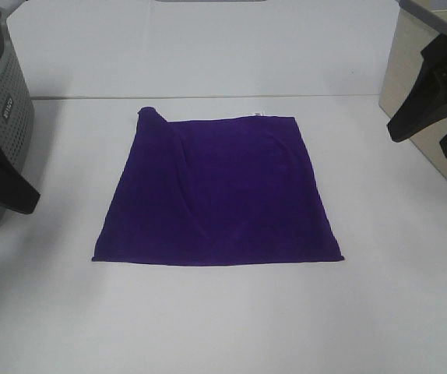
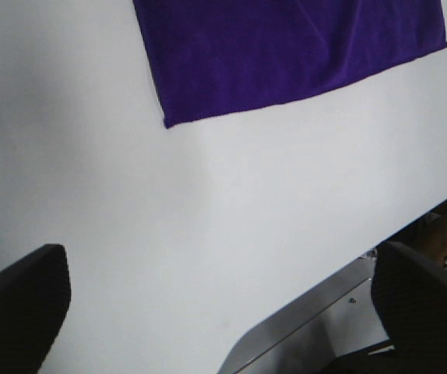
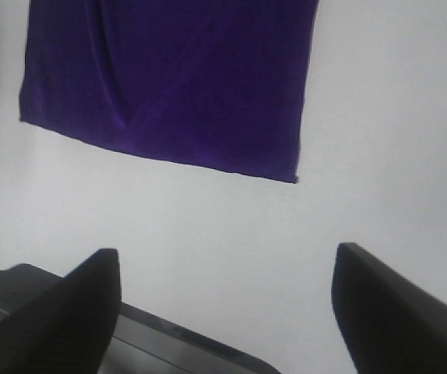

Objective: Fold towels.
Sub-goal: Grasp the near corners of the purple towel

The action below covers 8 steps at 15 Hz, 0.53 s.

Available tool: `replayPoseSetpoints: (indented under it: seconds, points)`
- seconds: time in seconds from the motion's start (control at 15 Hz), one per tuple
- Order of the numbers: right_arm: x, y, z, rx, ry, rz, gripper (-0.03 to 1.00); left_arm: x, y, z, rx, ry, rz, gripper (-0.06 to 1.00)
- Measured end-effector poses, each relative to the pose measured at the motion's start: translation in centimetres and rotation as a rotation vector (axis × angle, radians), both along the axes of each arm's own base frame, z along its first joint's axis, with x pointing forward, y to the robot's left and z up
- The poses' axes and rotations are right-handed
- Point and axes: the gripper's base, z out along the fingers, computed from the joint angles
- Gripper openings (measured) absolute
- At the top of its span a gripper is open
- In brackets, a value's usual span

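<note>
L gripper (image 2: 219, 248): jaws wide apart, empty, hovers over the table (image 1: 208, 327), well off the towel (image 1: 219, 191). R gripper (image 3: 227, 251): same, spread wide, nothing held, off to the towel's right. Towel lies flat mid-table, unfolded, tag (image 1: 258, 114) on far edge. Its far-left corner (image 1: 150, 114) is curled over. Looks like the first fold, not yet begun. To do it well: L takes near-left corner (image 1: 96, 257), R takes near-right corner (image 1: 340, 257). Come in low, pinch cloth edge only, lift both evenly, carry to far edge, match corners. Smooth the curl first, else edges prob. won't line up.
</note>
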Motion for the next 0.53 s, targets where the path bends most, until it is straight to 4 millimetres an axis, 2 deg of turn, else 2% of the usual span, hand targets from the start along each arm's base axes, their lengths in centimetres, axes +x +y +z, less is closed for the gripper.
replayPoseSetpoints:
  seconds: [0.13,0.2,0.27,0.53]
  points:
    - [-0.7,-2.5,-2.2,0.1,0.009,-0.08,0.74,1.4,0.2,-2.2,0.005,-0.004,0.015,0.98]
    - [-1.0,-3.0,-3.5,0.149,0.022,-0.081,0.74,1.9,0.1,-3.0,0.002,-0.011,0.014,0.98]
    - [-0.8,-2.7,-6.1,0.231,0.067,-0.044,0.74,3.3,0.1,-4.7,-0.012,0.0,0.0,0.98]
    - [1.0,-2.4,-10.8,0.347,0.155,-0.034,0.74,6.1,-2.9,-7.4,-0.014,0.038,-0.085,0.98]
